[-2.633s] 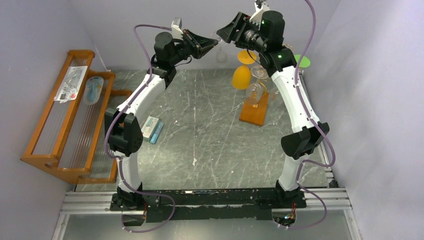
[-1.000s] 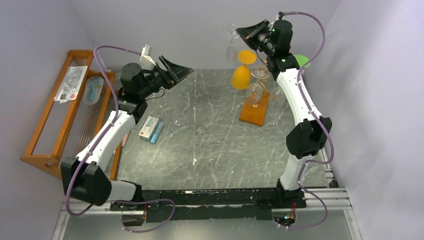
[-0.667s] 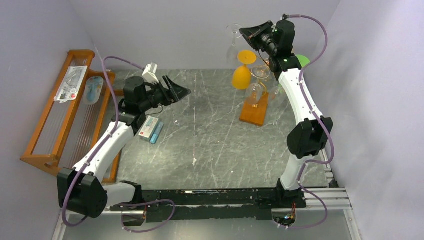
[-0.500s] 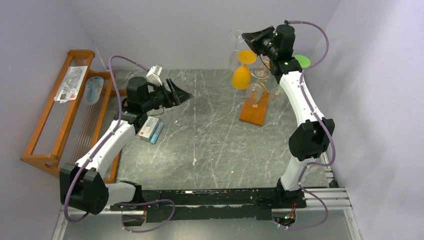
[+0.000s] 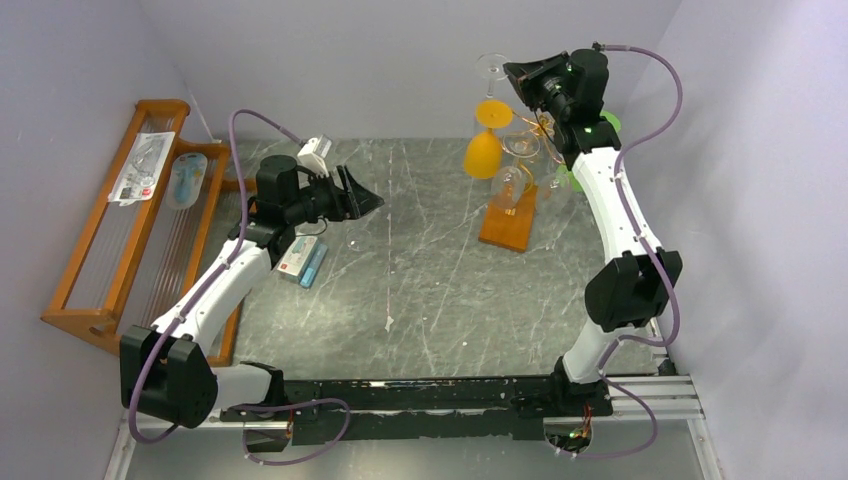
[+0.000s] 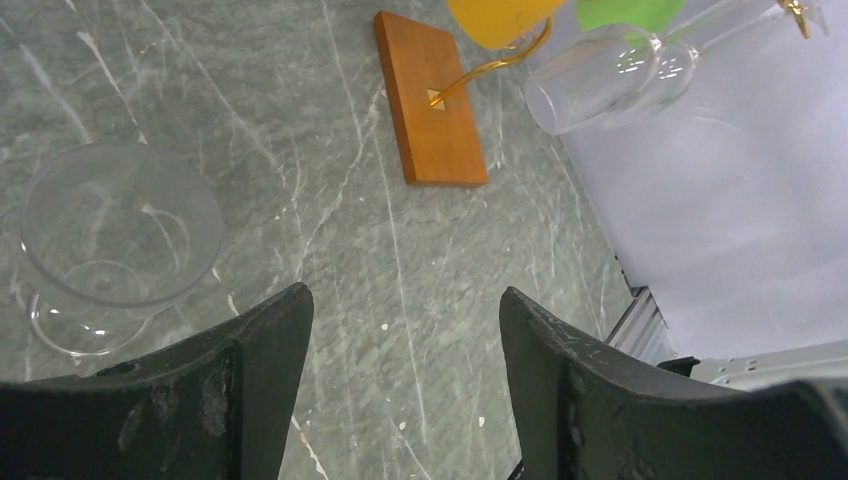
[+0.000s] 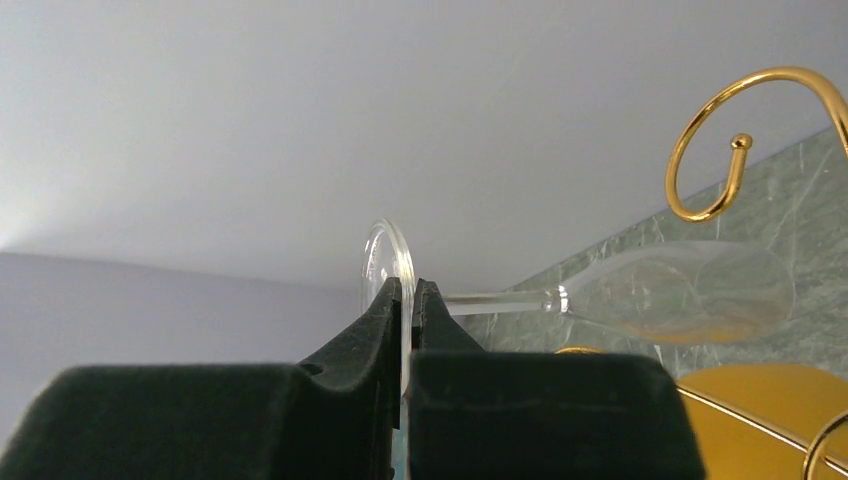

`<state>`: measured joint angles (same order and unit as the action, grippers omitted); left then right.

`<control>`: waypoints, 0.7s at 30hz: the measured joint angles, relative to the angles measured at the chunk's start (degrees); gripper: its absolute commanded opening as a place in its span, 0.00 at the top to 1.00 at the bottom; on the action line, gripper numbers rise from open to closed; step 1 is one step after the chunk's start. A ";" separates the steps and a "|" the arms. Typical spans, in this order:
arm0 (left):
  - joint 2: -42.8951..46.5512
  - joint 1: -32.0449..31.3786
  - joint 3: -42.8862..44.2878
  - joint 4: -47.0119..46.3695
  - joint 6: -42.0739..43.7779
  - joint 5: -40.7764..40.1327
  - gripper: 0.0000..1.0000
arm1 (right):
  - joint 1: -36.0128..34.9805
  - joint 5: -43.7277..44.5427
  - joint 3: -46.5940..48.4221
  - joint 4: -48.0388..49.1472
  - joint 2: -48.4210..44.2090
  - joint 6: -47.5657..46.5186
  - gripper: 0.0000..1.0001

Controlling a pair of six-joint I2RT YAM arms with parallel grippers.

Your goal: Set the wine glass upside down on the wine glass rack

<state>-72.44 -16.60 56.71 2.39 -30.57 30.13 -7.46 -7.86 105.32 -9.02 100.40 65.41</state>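
Note:
My right gripper (image 5: 514, 73) (image 7: 407, 286) is shut on the round foot of a clear wine glass (image 5: 491, 64) (image 7: 690, 290). The glass is held high by the back wall, foot up and bowl down. Just right of it and lower stands the wine glass rack (image 5: 508, 226) (image 6: 430, 95), with a gold scroll arm (image 7: 720, 140) close to the bowl. An orange glass (image 5: 483, 150) and clear glasses (image 5: 511, 184) hang on the rack. My left gripper (image 5: 366, 204) (image 6: 403, 300) is open and holds nothing, above the table left of centre.
A second clear glass (image 6: 120, 230) rests on the marble table below my left gripper. A small box (image 5: 300, 258) lies beside the left arm. A large slatted wooden rack (image 5: 105, 320) with packets stands at the far left. A green glass (image 5: 606, 124) sits behind the right arm.
The right gripper has carried the glass rightward, toward the top of the wire rack. The left arm has drawn away from the glass and dropped lower over the table, jaws now open.

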 measured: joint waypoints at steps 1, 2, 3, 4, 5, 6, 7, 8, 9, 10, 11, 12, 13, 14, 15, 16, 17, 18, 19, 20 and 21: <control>0.00 0.00 0.00 0.44 0.22 -0.20 0.27 | 0.07 0.20 -0.02 -0.42 -0.26 0.04 1.00; 0.00 0.00 0.00 0.68 0.37 -0.39 0.27 | 0.17 0.39 -0.22 -0.61 -0.57 0.09 1.00; 0.00 0.00 0.00 0.72 0.39 -0.46 0.28 | 0.33 0.63 -0.72 -0.66 -0.98 0.15 1.00; 0.00 0.00 0.00 0.72 0.39 -0.55 0.28 | 0.48 0.85 -1.29 -0.79 -1.40 0.24 1.00; 0.00 0.00 0.00 0.72 0.37 -0.59 0.28 | 0.68 0.98 -1.92 -0.87 -1.79 0.37 1.00; 0.00 0.00 0.00 0.72 0.37 -0.63 0.28 | 0.85 1.22 -2.36 -1.09 -2.08 0.42 1.00; 0.00 0.00 0.00 0.72 0.35 -0.76 0.28 | 1.05 1.46 -2.73 -1.36 -2.27 0.44 1.00; 0.00 0.00 -0.02 0.72 0.33 -0.98 0.28 | 1.20 1.70 -2.89 -1.73 -2.34 0.44 1.00; 0.00 0.00 -0.02 0.72 0.31 -1.16 0.28 | 1.38 1.99 -3.04 -1.95 -2.40 0.42 1.00; 0.00 0.00 -0.04 0.72 0.28 -1.33 0.28 | 1.57 2.29 -3.34 -2.10 -2.49 0.42 1.00; 0.00 0.00 -0.04 0.72 0.28 -1.44 0.27 | 1.79 2.49 -3.56 -2.40 -2.62 0.42 1.00; 0.00 0.00 -0.04 0.72 0.28 -1.49 0.26 | 2.03 2.71 -3.76 -2.67 -2.75 0.42 1.00; 0.00 0.00 -0.04 0.72 0.24 -1.49 0.26 | 2.29 2.95 -4.02 -2.86 -2.91 0.42 1.00; 0.00 0.00 -0.04 0.72 0.15 -1.44 0.26 | 2.58 3.23 -4.37 -2.91 -3.17 0.39 1.00; 0.00 0.00 -0.04 0.74 0.11 -1.36 0.25 | 2.80 3.48 -4.66 -3.02 -3.34 0.39 1.00; 0.00 0.00 -0.02 0.81 -0.09 -1.20 0.25 | 3.08 3.80 -4.94 -3.13 -3.61 0.37 1.00; 0.00 0.00 0.02 0.92 -0.31 -0.74 0.25 | 3.34 4.13 -5.31 -3.21 -3.91 0.37 1.00; 0.00 0.00 0.13 1.01 -0.46 -0.17 0.25 | 3.56 4.55 -5.53 -3.41 -4.17 0.37 1.00; 0.00 0.00 0.39 1.16 -0.55 0.28 0.25 | 3.74 4.92 -5.64 -3.61 -4.37 0.33 1.00; 0.00 0.00 0.79 1.33 -0.76 0.94 0.25 | 3.91 5.25 -5.64 -3.80 -4.52 0.31 1.00; 0.00 0.00 1.33 1.40 -0.96 1.64 0.25 | 4.04 5.60 -5.64 -3.87 -4.63 0.28 1.00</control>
<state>-72.44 -16.60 58.04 3.79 -31.53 31.77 -3.42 -2.26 99.68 -12.88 95.77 65.69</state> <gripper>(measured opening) 0.746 0.031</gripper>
